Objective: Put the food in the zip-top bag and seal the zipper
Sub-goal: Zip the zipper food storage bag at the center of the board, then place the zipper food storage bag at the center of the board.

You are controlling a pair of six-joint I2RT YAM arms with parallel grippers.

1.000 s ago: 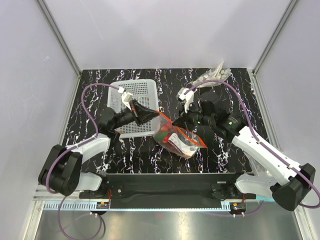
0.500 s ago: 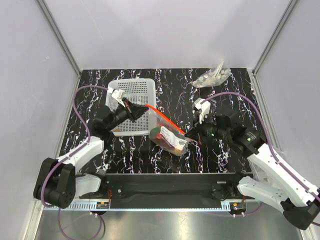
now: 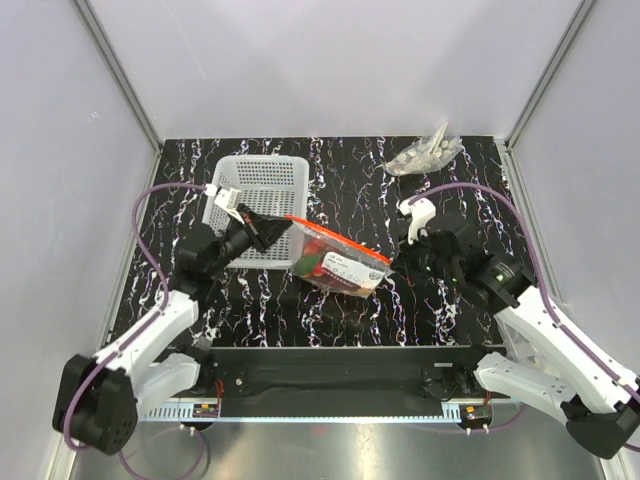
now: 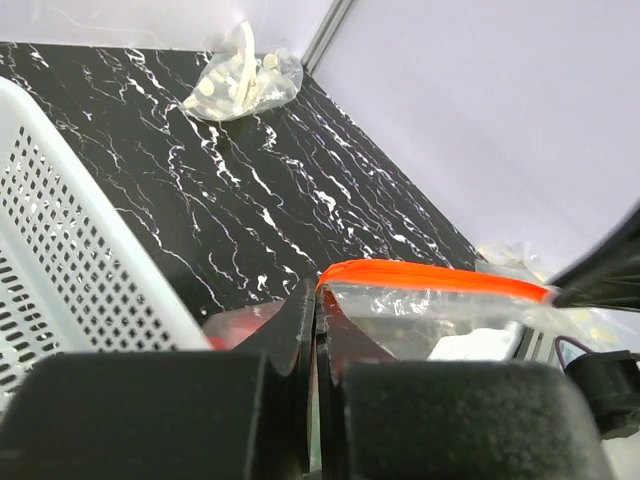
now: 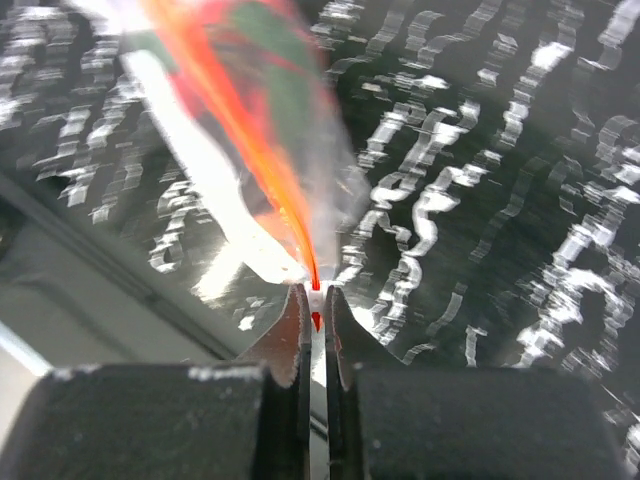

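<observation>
The zip-top bag (image 3: 345, 268) hangs stretched between my two grippers above the table. Red and green food (image 3: 314, 262) shows through its clear wall, along with a white piece. The orange-red zipper (image 3: 338, 238) runs taut from one gripper to the other. My left gripper (image 3: 283, 226) is shut on the zipper's left end, and the left wrist view shows its tips (image 4: 318, 296) pinching the zipper (image 4: 430, 277). My right gripper (image 3: 391, 263) is shut on the right end, where its tips (image 5: 315, 298) clamp the zipper (image 5: 245, 140) at a small white piece. Blurred green food (image 5: 268, 45) lies beyond it.
The white lattice basket (image 3: 252, 178) stands at the back left, just behind the left gripper, and it fills the left of the left wrist view (image 4: 70, 230). A greyish clear plastic wad (image 3: 425, 155) lies at the back right. Aluminium frame posts rise at the table's back corners.
The left gripper has drawn back to the left, and the right gripper has moved right and nearer. The bag, slack and bunched before, now hangs pulled straight between them.
</observation>
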